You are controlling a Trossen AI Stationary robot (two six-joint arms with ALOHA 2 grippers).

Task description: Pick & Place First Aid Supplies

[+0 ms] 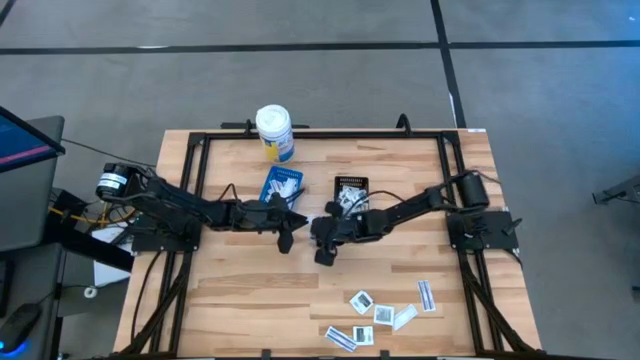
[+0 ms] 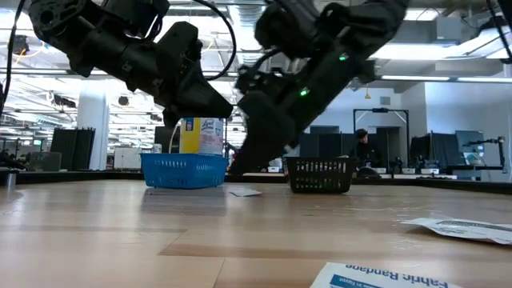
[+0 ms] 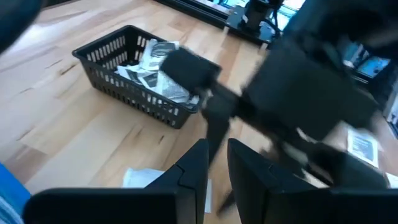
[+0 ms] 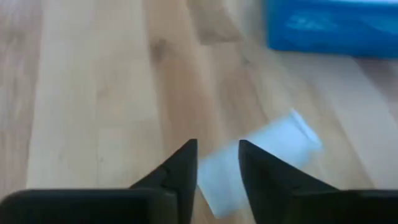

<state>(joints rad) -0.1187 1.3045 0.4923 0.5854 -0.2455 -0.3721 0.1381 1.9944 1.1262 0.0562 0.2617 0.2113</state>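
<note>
Right wrist view: right gripper (image 4: 217, 163), fingers apart and empty, hovers over 1 white packet (image 4: 261, 158) lying on the table beside the blue tray (image 4: 329, 28). Left gripper (image 3: 216, 163), slightly parted, holds nothing. The black tray (image 1: 352, 187) holds packets; 6 loose packets (image 1: 385, 314) lie well apart, unsorted.

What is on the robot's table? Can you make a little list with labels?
table: wood
blue tray: left of middle, holds white packets
black tray: right of the blue one, packets inside
bottle: white with yellow label, far edge
loose packets: a bunch near the front right
dropped packet: lies flat between the trays
left end effector: mid-table, near the blue tray
right end effector: mid-table, fingers slightly apart over the dropped packet
</note>
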